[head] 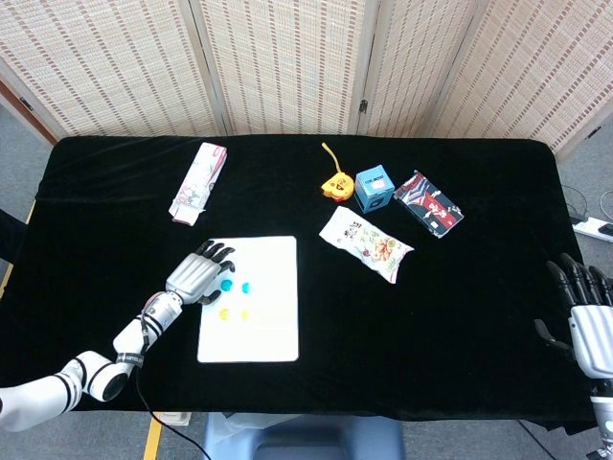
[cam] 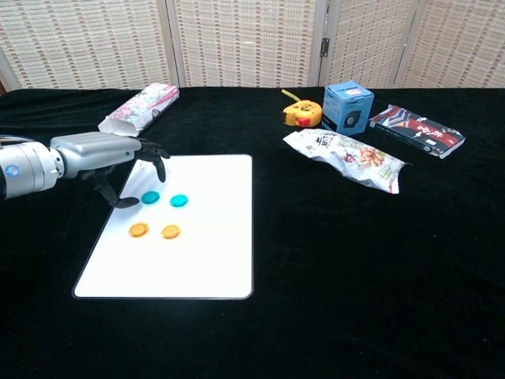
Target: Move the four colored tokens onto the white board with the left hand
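Four small round plastic tokens, two teal and two orange, flat on white rectangular board. Left hand beside teal pair, fingers apart, empty. Judged light, thin, slippery; best pinched at rim.

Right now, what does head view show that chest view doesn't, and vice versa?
Head only: the right hand, open at the table's right edge, plus the floor and a power strip. Chest only: nothing extra, but the tokens' colors read clearer, two teal, two orange. Both: left hand empty at the board edge, all four tokens on the board, snack bag, blue box.
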You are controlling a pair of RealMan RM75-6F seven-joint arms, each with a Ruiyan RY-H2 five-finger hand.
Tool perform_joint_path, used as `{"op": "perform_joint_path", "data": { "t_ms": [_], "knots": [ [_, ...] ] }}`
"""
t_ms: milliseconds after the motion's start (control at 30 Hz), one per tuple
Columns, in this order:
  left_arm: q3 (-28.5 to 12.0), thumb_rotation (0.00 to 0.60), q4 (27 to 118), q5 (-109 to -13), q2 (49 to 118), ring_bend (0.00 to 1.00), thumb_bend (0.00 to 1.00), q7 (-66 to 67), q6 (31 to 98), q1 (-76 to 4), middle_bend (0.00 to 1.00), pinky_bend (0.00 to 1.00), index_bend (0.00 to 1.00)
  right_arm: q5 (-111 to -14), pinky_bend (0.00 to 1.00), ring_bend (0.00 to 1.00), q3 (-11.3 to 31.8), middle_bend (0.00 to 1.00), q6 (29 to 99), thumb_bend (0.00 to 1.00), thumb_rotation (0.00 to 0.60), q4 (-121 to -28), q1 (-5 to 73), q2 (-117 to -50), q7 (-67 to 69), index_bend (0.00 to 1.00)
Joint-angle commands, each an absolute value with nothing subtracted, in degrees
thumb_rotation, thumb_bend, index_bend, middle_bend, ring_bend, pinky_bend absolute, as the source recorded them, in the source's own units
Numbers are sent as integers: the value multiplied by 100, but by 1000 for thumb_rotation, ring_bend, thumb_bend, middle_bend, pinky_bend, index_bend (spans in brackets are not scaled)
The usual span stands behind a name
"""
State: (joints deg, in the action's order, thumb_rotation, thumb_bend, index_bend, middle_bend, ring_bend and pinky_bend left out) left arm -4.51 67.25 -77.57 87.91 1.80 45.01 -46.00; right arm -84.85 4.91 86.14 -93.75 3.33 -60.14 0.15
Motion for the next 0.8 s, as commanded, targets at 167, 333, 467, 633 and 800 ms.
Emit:
{"op": "perform_joint_path", "data": {
  "t_ms": [167,333,467,633,800],
  "knots": [
    [-720,600,7226,-7669,8266,0,436,-246,5053,-4351,102,0,260,-8459,0,40,508,17,8590,360,600,-9359,339,-5973,106,0],
    [-957,600,7612,-7281,7816,0,436,-331,5532,-3987,101,0,256,-8459,0,48,521,17,8468,361,600,-9275,393,-5874,469,0],
    [-1054,600,7956,-6910,7501,0,436,-214,5899,-3636,101,0,247,-8466,0,47,515,16,8285,361,600,-9196,470,-5785,859,0],
    [-1010,600,8437,-6622,7216,0,436,39,6508,-3106,97,0,231,-8486,0,21,475,0,8092,362,600,-9075,534,-5728,1364,0],
    [-782,600,8764,-6624,7022,0,436,242,6930,-2650,70,0,218,-8503,0,14,420,0,8063,361,600,-8994,519,-5778,1512,0]
  ]
}}
